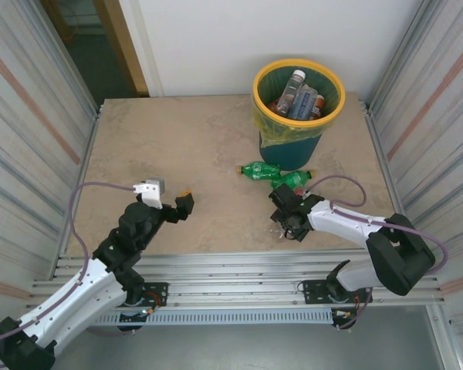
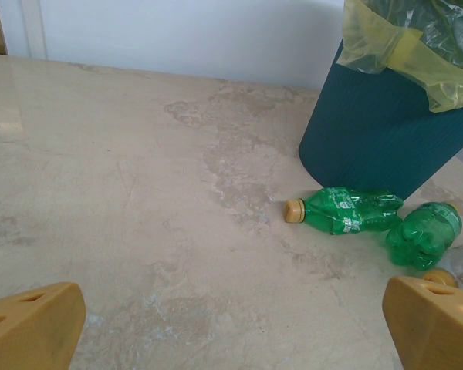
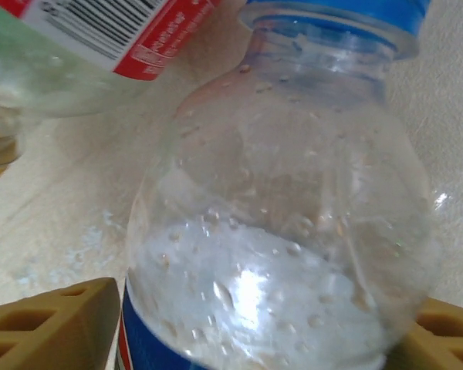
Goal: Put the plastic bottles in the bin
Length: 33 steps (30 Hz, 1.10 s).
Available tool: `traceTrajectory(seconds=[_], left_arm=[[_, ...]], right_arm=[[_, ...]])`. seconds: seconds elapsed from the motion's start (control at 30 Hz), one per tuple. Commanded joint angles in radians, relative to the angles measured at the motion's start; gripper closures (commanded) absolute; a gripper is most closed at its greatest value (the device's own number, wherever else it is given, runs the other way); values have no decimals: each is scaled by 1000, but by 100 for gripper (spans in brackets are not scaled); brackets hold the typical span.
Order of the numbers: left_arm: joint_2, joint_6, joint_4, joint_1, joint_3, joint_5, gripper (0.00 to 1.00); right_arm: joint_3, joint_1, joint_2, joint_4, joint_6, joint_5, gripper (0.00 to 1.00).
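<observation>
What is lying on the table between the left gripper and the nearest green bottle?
Nothing. In the top external view the stretch from the left gripper to the green bottle is bare tabletop; the left wrist view agrees.

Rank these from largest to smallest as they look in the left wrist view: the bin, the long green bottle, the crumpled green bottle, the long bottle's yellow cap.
1. bin, partly out of frame
2. long green bottle
3. crumpled green bottle, only a little smaller-looking
4. yellow cap
</observation>
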Motion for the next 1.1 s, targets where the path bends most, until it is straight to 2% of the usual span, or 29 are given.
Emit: traceTrajectory(seconds=[0.0, 0.13, 0.27, 0.43, 0.63, 0.83, 1.07], left_arm=[[-3, -15, 30, 9, -6, 7, 1], [-2, -16, 30, 10, -7, 3, 1], [0, -14, 30, 11, -6, 1, 1], [-3, -14, 28, 10, -5, 3, 1], [-1, -18, 31, 13, -9, 2, 1], [8, -26, 51, 14, -11, 4, 1], [37, -45, 67, 16, -5, 19, 1]], right_arm=[[-21, -11, 10, 6, 5, -7, 34], [-29, -22, -6, 1, -6, -12, 47], [-28, -41, -60, -26, -29, -1, 54], [-13, -81, -183, -119, -73, 32, 57], [48, -147, -418, -275, -173, 122, 57], [189, -219, -588, -356, -390, 191, 57], [480, -276, -535, -363, -682, 236, 59]])
